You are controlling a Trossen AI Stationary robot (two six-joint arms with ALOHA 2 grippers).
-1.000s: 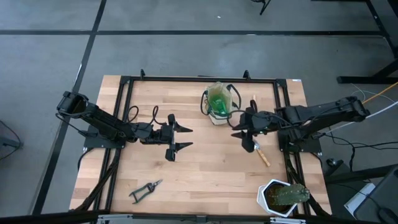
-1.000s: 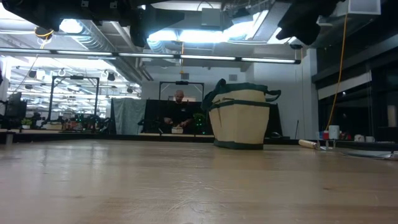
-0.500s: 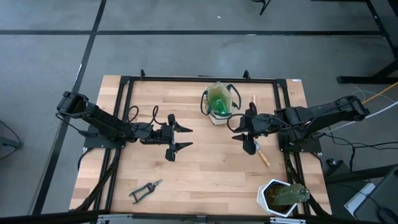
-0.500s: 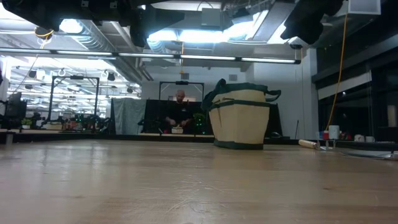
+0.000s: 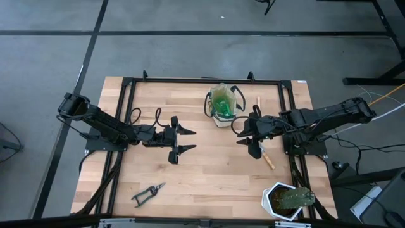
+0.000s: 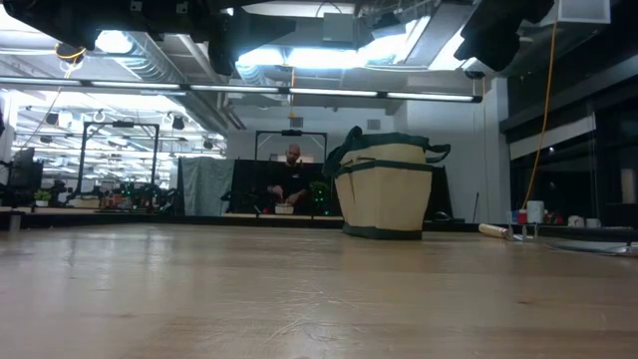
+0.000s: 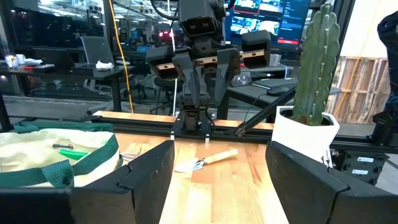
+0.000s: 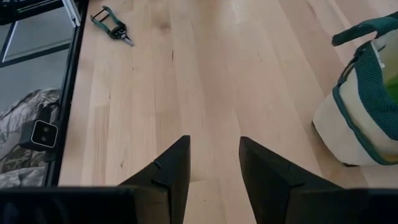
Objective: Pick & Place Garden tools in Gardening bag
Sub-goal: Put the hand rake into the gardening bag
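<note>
The tan-and-cream gardening bag (image 5: 223, 106) stands upright at the table's far middle, with the green spray bottle (image 5: 222, 101) inside it. The bag also shows in the low view (image 6: 387, 189). The trowel (image 5: 266, 157) lies flat on the table right of the bag, partly under my right gripper; it also shows in the left wrist view (image 7: 205, 160). The pruning shears (image 5: 149, 193) lie flat near the front left. My left gripper (image 5: 192, 140) is open and empty at mid-table. My right gripper (image 5: 241, 134) is open and empty, above the table just right of the bag.
A white pot with a cactus (image 5: 286, 200) stands at the table's near right corner. A black frame rail (image 5: 202, 80) runs round the table. Bare wood lies between the two grippers. A person shows far behind the table in the low view (image 6: 291, 184).
My right gripper has drawn back a little from the bag toward the table's near right. The tools and the bag lie as before.
</note>
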